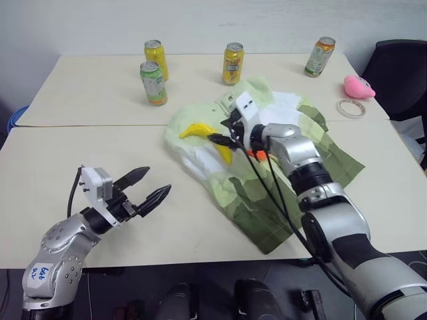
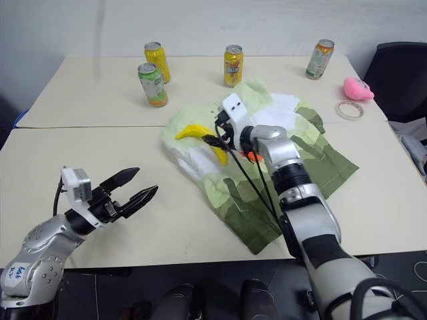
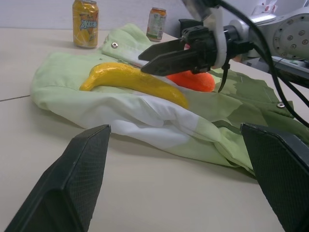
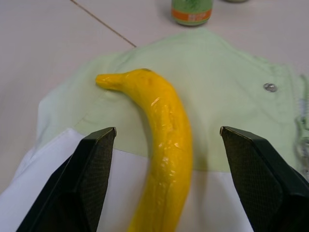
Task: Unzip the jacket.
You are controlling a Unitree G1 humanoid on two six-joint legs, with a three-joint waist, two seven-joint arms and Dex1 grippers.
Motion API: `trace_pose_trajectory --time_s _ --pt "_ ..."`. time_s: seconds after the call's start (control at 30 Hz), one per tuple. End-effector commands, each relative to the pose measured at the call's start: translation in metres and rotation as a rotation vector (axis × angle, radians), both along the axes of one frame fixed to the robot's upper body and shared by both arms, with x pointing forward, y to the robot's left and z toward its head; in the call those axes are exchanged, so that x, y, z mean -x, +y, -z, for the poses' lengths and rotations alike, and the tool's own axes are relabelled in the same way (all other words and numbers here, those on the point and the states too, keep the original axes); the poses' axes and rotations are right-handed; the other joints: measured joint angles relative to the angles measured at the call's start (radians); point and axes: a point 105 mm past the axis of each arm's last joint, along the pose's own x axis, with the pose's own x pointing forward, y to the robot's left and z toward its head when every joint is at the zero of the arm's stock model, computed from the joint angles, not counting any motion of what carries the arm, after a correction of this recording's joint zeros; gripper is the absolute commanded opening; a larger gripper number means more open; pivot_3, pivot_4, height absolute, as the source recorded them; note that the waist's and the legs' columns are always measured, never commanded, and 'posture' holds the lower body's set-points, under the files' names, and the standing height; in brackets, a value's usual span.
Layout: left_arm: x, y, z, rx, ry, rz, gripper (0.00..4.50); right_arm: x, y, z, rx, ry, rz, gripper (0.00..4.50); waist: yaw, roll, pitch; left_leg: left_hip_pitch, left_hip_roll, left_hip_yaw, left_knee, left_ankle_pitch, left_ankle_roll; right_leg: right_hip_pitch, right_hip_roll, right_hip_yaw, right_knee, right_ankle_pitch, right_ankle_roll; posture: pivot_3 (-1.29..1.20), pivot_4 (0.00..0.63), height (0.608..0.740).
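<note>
Pale green, white and olive fabric jacket lies rumpled mid-bench, a yellow plastic banana on top. Right gripper hovers over the banana, fingers spread, holding nothing. Left gripper above bare bench, fingers spread wide.

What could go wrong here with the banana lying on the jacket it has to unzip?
1. The banana lies on the jacket between the open fingers of the right claw; closing now would likely grab fruit, not the zipper.
2. An orange thing also sits on the cloth and could roll off if the fabric is pulled.
3. The left claw hangs open away from the jacket, so nothing pins the loose cloth.
</note>
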Motion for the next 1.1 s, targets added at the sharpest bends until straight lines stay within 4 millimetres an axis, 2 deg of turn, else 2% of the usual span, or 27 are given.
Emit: trace_pose_trajectory --time_s 0.03,0.13,0.23,0.3,0.37,0.47,0.53,0.57,0.67,0.73,0.87,0.93,1.03,1.1 --pt "0.007 0.001 -0.010 -0.017 -0.062 -0.022 4.50 -0.005 0.000 0.001 0.051 -0.036 0.014 2.70 -0.001 0.000 0.000 0.000 0.000 0.000 0.000 0.000 0.000 0.000 0.000 0.000 0.000 0.000 0.000 0.00 0.150 0.740" --pt "0.008 0.002 -0.012 -0.017 -0.068 -0.035 4.50 -0.005 0.004 -0.001 0.019 -0.033 0.001 1.68 -0.003 0.000 0.000 0.000 0.000 0.000 0.000 0.000 0.000 0.000 0.000 0.001 0.000 0.000 0.000 0.00 0.150 0.740" --pt "0.008 0.001 -0.012 -0.019 -0.070 -0.031 4.50 0.002 0.006 -0.023 -0.113 -0.083 -0.086 0.81 -0.003 0.000 0.000 0.000 0.000 0.000 0.000 0.000 0.000 0.000 0.000 0.000 0.000 0.000 0.000 0.00 0.150 0.740" --pt "0.007 0.000 -0.013 -0.019 -0.072 -0.025 4.50 0.007 -0.001 -0.042 -0.210 -0.139 -0.134 0.77 -0.003 0.000 0.000 0.000 0.000 0.000 0.000 0.000 0.000 0.000 0.000 0.001 0.000 0.000 0.000 0.00 0.150 0.740" --pt "0.006 -0.001 -0.014 -0.019 -0.073 -0.019 4.50 0.012 -0.024 -0.063 -0.283 -0.211 -0.142 0.77 0.003 0.000 0.000 0.000 0.000 0.000 0.000 0.000 0.000 0.000 0.000 0.000 0.000 0.000 0.000 0.00 0.150 0.740" --pt "0.005 -0.001 -0.013 -0.026 -0.070 -0.011 4.50 0.020 -0.082 -0.088 -0.378 -0.279 -0.043 0.77 0.025 0.000 0.000 -0.001 -0.001 -0.002 0.000 0.000 0.001 0.001 -0.001 0.001 0.000 0.000 0.000 0.00 0.150 0.740" --pt "0.004 0.000 -0.013 -0.029 -0.069 -0.011 4.50 0.026 -0.130 -0.095 -0.373 -0.319 0.091 0.77 0.032 0.000 0.000 -0.002 -0.002 -0.005 0.002 -0.001 0.002 0.001 -0.002 0.001 -0.001 0.000 0.000 0.00 0.150 0.740" --pt "0.003 0.001 -0.013 -0.032 -0.069 -0.011 4.50 0.028 -0.156 -0.094 -0.346 -0.325 0.177 0.77 0.036 0.000 0.000 -0.003 -0.002 -0.006 0.002 -0.001 0.002 0.001 -0.003 0.002 -0.001 0.000 0.000 0.00 0.150 0.740" --pt "-0.001 0.003 -0.010 -0.036 -0.065 -0.015 4.50 0.038 -0.268 -0.066 -0.190 -0.282 0.623 0.77 0.046 0.000 0.000 -0.003 -0.003 -0.005 0.002 -0.001 0.002 0.002 -0.003 0.001 -0.004 0.000 0.000 0.00 0.150 0.740" --pt "-0.004 0.002 -0.008 -0.040 -0.062 -0.014 4.50 0.051 -0.318 -0.047 -0.068 -0.260 0.821 0.77 0.049 0.000 0.000 -0.003 -0.003 -0.005 0.002 -0.001 0.002 0.002 -0.002 0.001 -0.004 0.000 0.000 0.00 0.150 0.740" --pt "-0.012 0.002 -0.005 -0.064 -0.067 -0.019 4.50 0.076 -0.388 -0.016 0.054 -0.237 1.121 0.77 0.029 0.000 0.001 0.001 -0.001 0.004 0.000 0.000 0.002 0.002 0.001 0.000 -0.004 0.000 0.000 0.00 0.150 0.740" --pt "-0.016 0.002 -0.006 -0.074 -0.076 -0.018 4.50 0.086 -0.406 -0.005 0.103 -0.244 1.188 0.77 0.020 0.001 0.001 0.002 -0.001 0.005 0.000 0.002 0.002 0.002 0.001 0.000 -0.004 0.000 0.000 0.00 0.150 0.740" --pt "-0.025 0.001 -0.006 -0.096 -0.087 -0.012 4.50 0.090 -0.415 0.008 0.079 -0.200 1.232 1.74 0.010 0.001 0.001 0.004 0.001 0.007 -0.001 0.002 0.001 0.002 0.002 0.002 -0.004 0.000 0.000 0.00 0.150 0.740" --pt "-0.033 0.000 -0.004 -0.157 -0.099 -0.005 4.50 0.092 -0.419 0.006 0.072 -0.211 1.254 2.40 0.009 0.002 0.001 0.004 0.002 0.007 -0.001 0.002 0.000 0.002 0.002 0.002 -0.004 0.000 0.000 0.00 0.150 0.740"
